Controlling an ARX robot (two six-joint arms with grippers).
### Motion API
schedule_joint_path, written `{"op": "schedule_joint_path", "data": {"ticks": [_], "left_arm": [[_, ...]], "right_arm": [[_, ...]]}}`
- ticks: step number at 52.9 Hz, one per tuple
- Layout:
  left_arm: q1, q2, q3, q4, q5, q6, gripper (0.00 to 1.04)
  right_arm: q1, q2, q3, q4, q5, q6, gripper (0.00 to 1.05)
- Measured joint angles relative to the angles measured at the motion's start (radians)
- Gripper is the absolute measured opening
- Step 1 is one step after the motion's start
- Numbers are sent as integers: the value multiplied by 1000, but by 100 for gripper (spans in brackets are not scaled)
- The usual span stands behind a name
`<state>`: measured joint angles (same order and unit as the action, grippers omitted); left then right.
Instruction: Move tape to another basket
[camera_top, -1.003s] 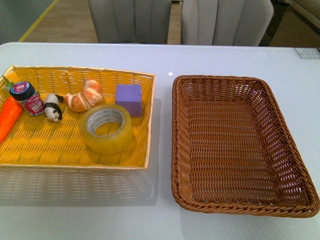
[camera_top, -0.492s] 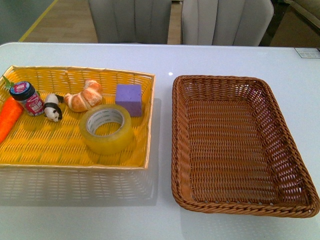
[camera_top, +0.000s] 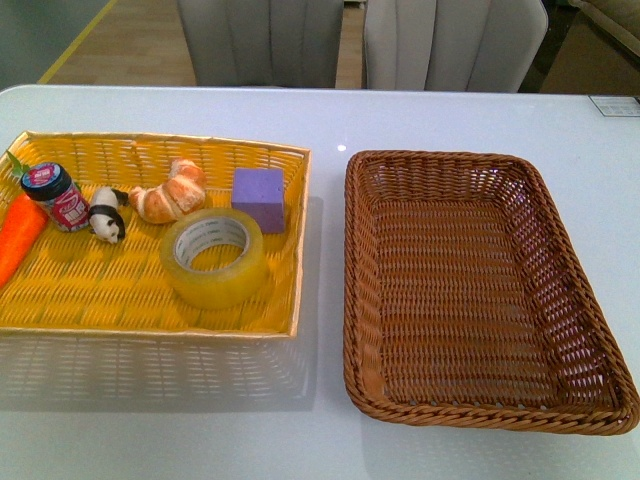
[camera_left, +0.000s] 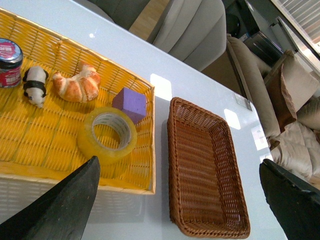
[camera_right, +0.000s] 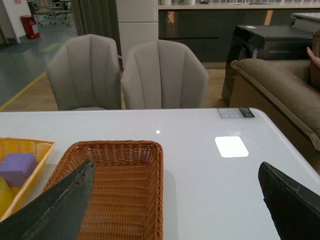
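Now: tape (camera_top: 213, 258) flat in yellow tray (camera_top: 150, 141), by purple block (camera_top: 259, 198). Looks light, stiff, smooth, maybe slippery; best grab across ring wall. Brown basket (camera_top: 480, 290) just to right. Left fingers (camera_left: 70, 210), right fingers (camera_right: 65, 210) wide, holding nothing. White shiny worktop (camera_top: 330, 425); grey chairs (camera_top: 260, 40) behind.

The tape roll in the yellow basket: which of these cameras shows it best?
The front view: the tape lies flat and whole in the yellow basket, its printed core visible. The left wrist view shows it whole too, but at a slant. The right wrist view barely catches it, if at all.
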<state>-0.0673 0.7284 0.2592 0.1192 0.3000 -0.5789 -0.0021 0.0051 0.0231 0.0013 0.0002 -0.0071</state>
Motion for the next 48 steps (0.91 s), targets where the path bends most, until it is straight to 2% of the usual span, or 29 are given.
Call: {"op": "schedule_joint_path", "data": {"ticks": [9,17,35,48], "left_arm": [[-64,562,167,247,-101,10,96],[-88,851,255,305,-145,42,96],[-134,1231,479,291,-197,116,96],[-119,1395,639,243,-229,159,96]], "right_arm": [[0,0,0,0,0,0,96],[0,0,0,0,0,0,96],[0,0,0,0,0,0,96],[0,0,0,0,0,0,96]]}}
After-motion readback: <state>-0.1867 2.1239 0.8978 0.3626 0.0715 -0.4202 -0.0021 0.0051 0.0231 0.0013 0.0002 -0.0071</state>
